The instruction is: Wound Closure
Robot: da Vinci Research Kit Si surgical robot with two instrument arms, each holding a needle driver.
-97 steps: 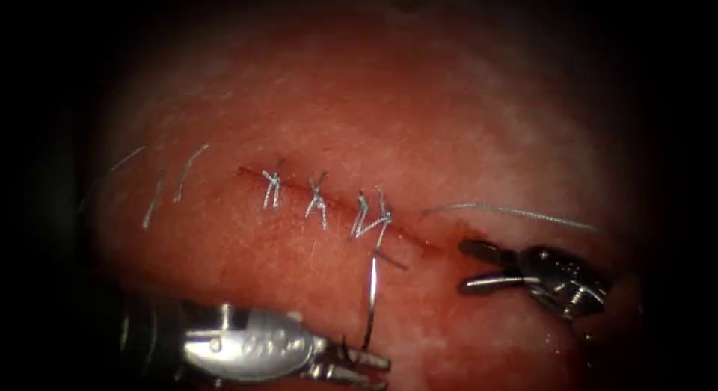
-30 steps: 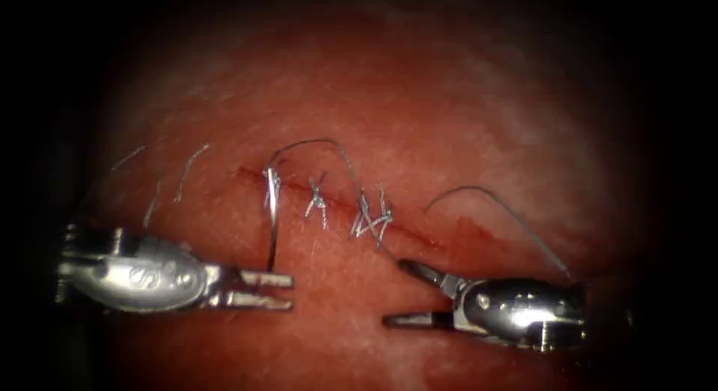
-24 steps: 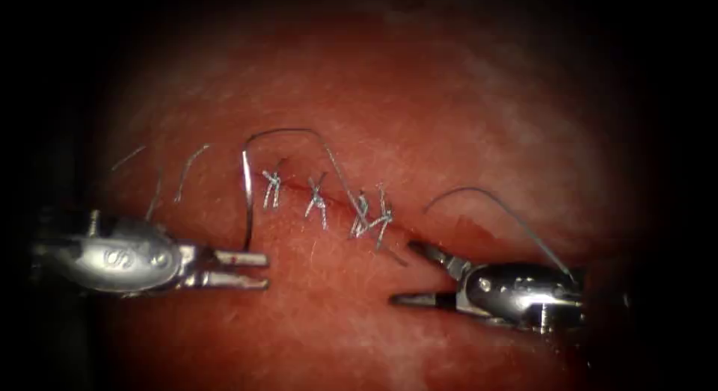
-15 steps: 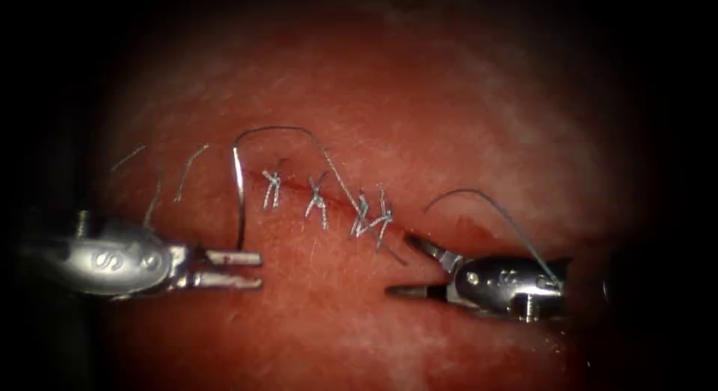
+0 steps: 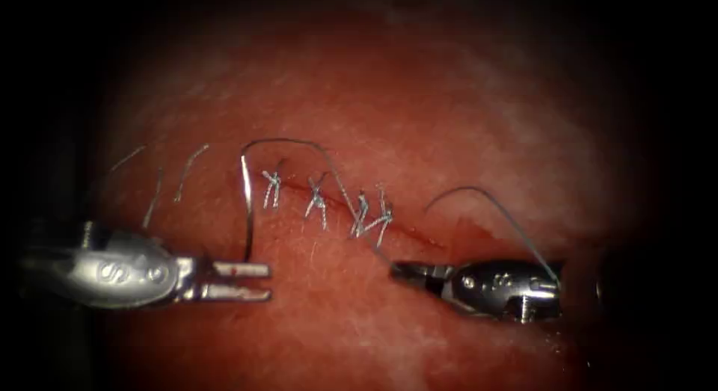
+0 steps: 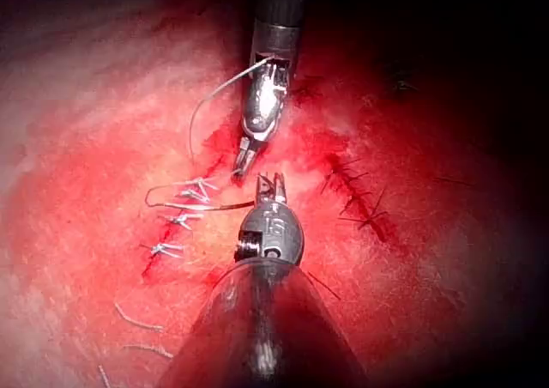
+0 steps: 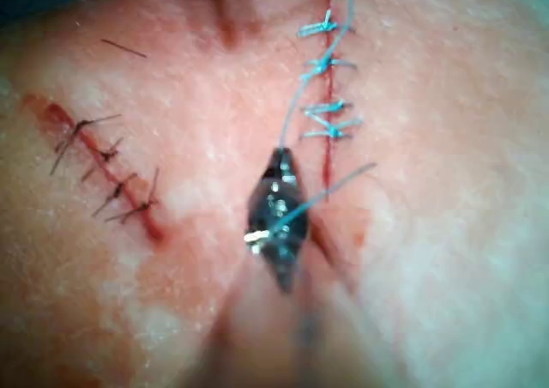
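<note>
**Right tool takes the thread, left holds the needle**

Your left tool (image 5: 241,280) pinches the needle (image 5: 246,211) at its lower end; the needle stands clear of the tissue (image 5: 419,107), left of the stitches (image 5: 321,200). Your right tool (image 5: 407,272), spread half a second ago, is now pressed together on the thread (image 5: 336,178) just below the cut (image 5: 407,235). Looks like knot work; whatever you do next, judge thread tension carefully.

a second stitched cut (image 7: 107,169) with dark thread lies apart
</note>
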